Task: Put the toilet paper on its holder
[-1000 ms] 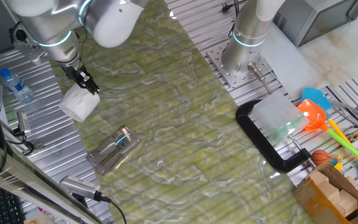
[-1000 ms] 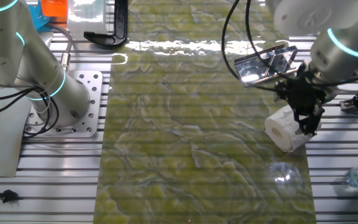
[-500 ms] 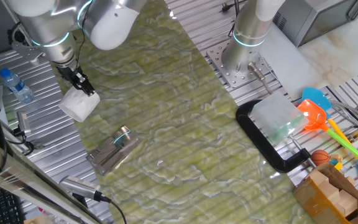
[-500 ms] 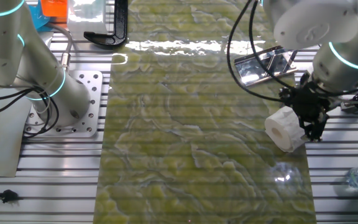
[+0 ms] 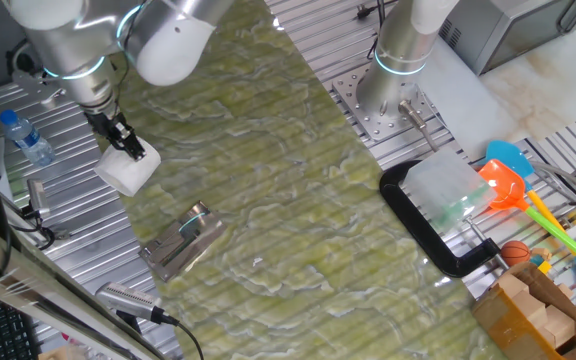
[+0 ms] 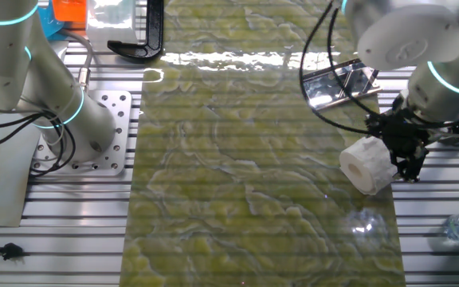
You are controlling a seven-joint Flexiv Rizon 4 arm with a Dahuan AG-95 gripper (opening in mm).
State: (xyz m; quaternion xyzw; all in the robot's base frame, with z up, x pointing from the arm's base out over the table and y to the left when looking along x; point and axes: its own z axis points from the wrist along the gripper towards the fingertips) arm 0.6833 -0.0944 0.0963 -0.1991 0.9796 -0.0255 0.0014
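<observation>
The toilet paper (image 5: 128,172) is a plump white roll lying on its side at the edge of the green mat, with its core hole facing the other fixed view (image 6: 366,165). My gripper (image 5: 121,142) hangs right at the roll's outer end (image 6: 409,163). Its black fingers are slightly apart, open, and hold nothing. The holder (image 5: 180,243), a shiny metal bracket, lies flat on the mat a short way from the roll, and it also shows in the other fixed view (image 6: 341,82).
A clear water bottle (image 5: 25,138) stands on the slatted table beyond the roll. A big black clamp (image 5: 438,232) sits at the mat's far side, with bright toys (image 5: 513,185) past it. A second arm's base (image 5: 393,95) is bolted beside the mat.
My gripper has slid sideways across the roll toward its outer end, nearer the bottle side. The roll and holder have not moved.
</observation>
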